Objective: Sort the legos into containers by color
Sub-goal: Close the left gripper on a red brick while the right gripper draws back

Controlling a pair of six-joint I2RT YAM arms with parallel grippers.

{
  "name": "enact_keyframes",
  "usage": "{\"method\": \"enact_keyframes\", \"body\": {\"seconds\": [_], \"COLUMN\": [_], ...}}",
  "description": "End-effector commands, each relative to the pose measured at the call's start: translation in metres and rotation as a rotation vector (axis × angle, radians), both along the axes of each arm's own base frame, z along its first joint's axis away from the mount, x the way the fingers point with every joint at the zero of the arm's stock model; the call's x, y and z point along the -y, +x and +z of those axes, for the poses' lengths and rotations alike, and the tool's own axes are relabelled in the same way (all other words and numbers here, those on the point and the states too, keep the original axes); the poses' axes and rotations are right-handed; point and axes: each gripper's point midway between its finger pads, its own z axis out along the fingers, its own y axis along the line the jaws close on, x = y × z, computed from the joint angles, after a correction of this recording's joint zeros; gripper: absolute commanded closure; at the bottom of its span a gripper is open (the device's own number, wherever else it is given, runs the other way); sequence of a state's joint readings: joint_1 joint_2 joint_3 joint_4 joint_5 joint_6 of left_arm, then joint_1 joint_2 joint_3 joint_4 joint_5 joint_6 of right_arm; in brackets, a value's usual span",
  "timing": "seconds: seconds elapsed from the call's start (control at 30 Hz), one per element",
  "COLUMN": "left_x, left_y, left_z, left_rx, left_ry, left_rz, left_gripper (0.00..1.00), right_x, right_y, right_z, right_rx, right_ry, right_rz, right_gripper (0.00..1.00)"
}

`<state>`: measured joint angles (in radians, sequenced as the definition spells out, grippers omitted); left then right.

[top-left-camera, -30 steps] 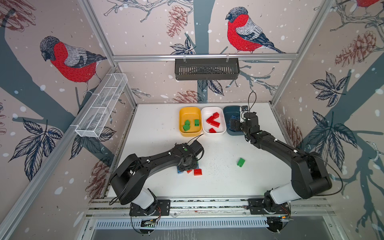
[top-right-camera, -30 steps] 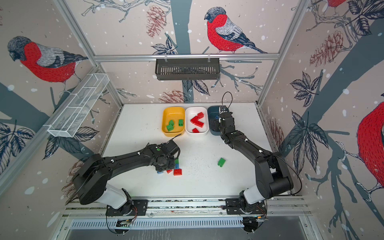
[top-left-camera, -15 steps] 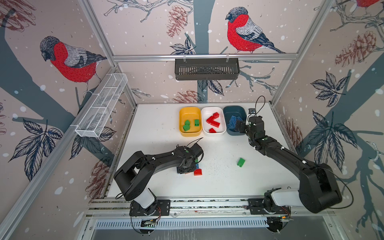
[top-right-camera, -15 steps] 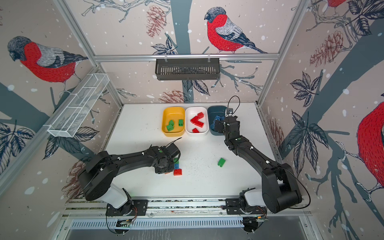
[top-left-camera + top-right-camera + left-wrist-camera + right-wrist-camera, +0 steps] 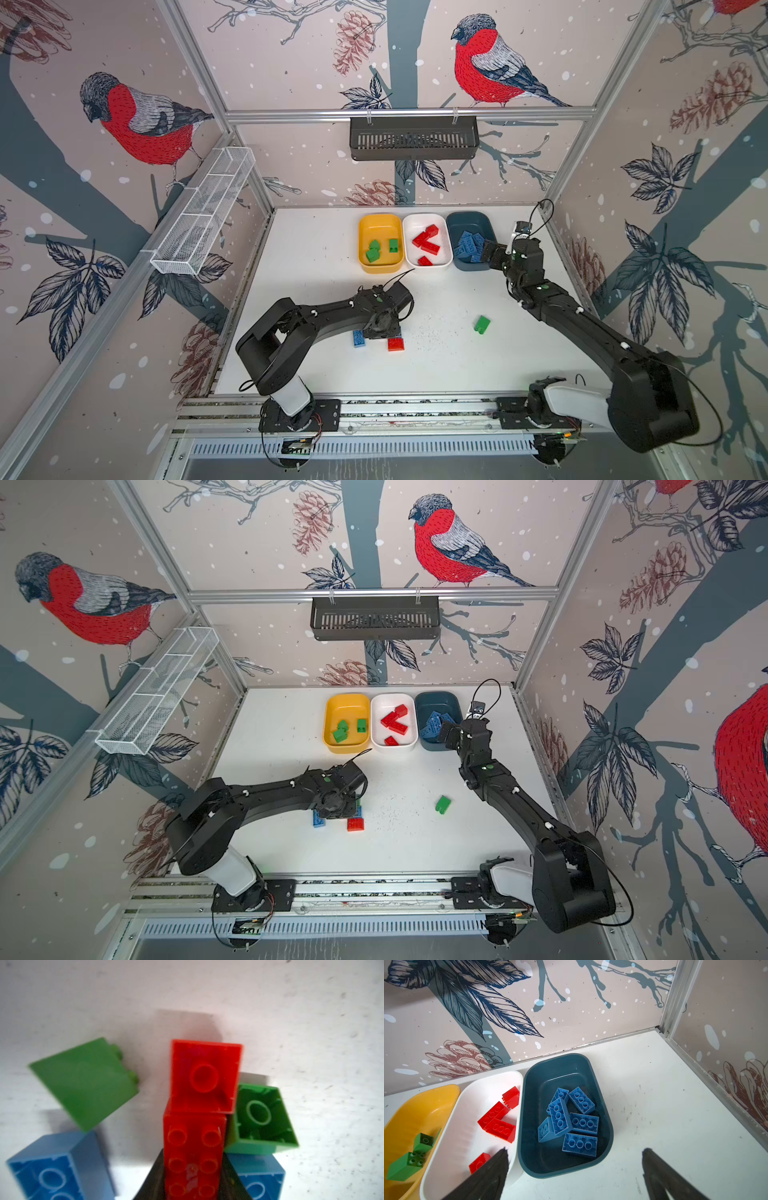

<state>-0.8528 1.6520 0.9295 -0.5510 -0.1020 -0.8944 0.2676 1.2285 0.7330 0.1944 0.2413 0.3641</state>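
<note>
- Top views: the yellow tub (image 5: pixel 380 227) holds greens (image 5: pixel 373 254), the white tub (image 5: pixel 415 224) reds (image 5: pixel 430 248), the teal tub (image 5: pixel 469 222) blues (image 5: pixel 469 245). Loose on the worktop (image 5: pixel 316 257) are a lone green brick (image 5: pixel 482 324), plus a blue brick (image 5: pixel 359 337) and a red square brick (image 5: pixel 395 344) beside the left arm (image 5: pixel 332 309), whose bulk hides its fingers.
- Left wrist: only here do we see the left gripper (image 5: pixel 193 1157) clamped on the long sides of a red oblong brick (image 5: pixel 193 1138), studs toward the camera. The red square brick touches its end, a hollow green brick (image 5: pixel 261 1118) its side. We judge it light, rigid and slick-walled, so the flat sides are the right hold. Neighbours may drag along on lifting.
- Right wrist: the right gripper (image 5: pixel 575 1149) has its fingers wide apart and empty, near the teal tub's rim. Tub contents are clearest here; the lone green brick is out of frame.
</note>
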Motion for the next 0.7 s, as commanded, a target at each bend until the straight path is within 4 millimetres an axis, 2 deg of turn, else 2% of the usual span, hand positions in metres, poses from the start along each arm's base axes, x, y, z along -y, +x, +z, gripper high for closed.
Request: {"method": "enact_keyframes", "body": {"seconds": [0.0, 0.03, 0.1, 0.27, 0.53, 0.67], "left_x": [0.032, 0.035, 0.054, 0.084, 0.142, 0.155], "left_y": [0.009, 0.007, 0.018, 0.047, 0.124, 0.160], "left_z": [0.006, 0.001, 0.009, 0.026, 0.090, 0.115], "left_rx": [0.026, 0.017, 0.041, 0.122, 0.378, 0.473], "left_ry": [-0.064, -0.053, -0.064, -0.068, -0.099, -0.123], "left_rz": [-0.127, -0.159, -0.209, -0.296, -0.329, -0.289], "left_gripper": [0.82, 0.82, 0.83, 0.84, 0.84, 0.84], "right_x": [0.007, 0.009, 0.012, 0.018, 0.016, 0.016], "right_y": [-0.001, -0.002, -0.004, -0.005, -0.012, -0.022], "right_z": [0.005, 0.004, 0.003, -0.004, 0.002, 0.011], "right_rx": [0.027, 0.031, 0.030, -0.008, -0.003, 0.019], "right_ry": [0.023, 0.027, 0.033, 0.080, 0.128, 0.123], "right_rz": [-0.045, -0.052, -0.066, -0.090, -0.055, -0.039], "right_gripper": [0.00, 0.01, 0.01, 0.01, 0.01, 0.00]}}
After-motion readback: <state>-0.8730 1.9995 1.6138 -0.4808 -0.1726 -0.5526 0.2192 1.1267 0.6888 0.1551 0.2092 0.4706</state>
